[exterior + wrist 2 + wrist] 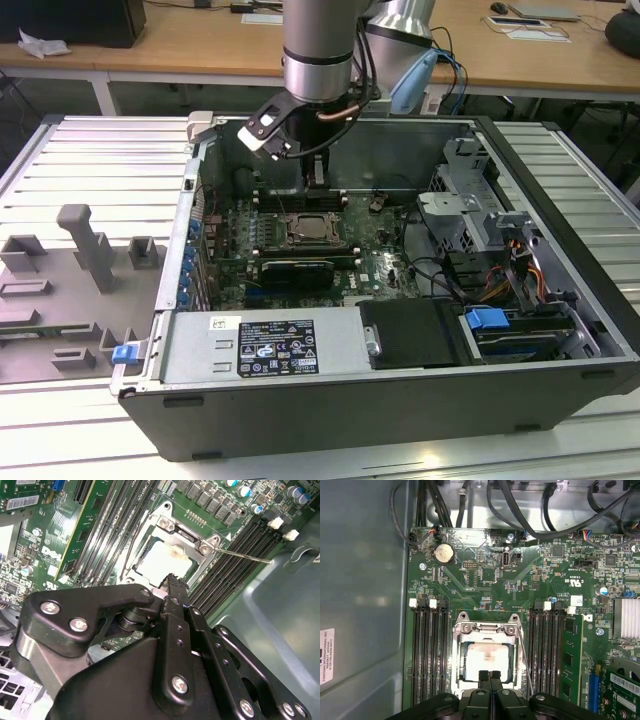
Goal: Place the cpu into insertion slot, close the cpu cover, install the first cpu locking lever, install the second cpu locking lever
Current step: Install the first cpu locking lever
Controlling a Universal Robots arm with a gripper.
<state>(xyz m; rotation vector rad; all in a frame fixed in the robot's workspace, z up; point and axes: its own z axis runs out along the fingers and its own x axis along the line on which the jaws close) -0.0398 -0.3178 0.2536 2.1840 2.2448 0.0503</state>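
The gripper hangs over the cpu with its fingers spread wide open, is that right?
Not quite. The gripper does hang over the cpu, but its fingers are shut together, with nothing between them. The first wrist view shows this.

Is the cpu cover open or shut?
Shut: in the first wrist view the cover lies flat, framing the cpu.

silver arm (318, 50), blue joint cap (410, 82), black screw-studded fingers (483, 678).
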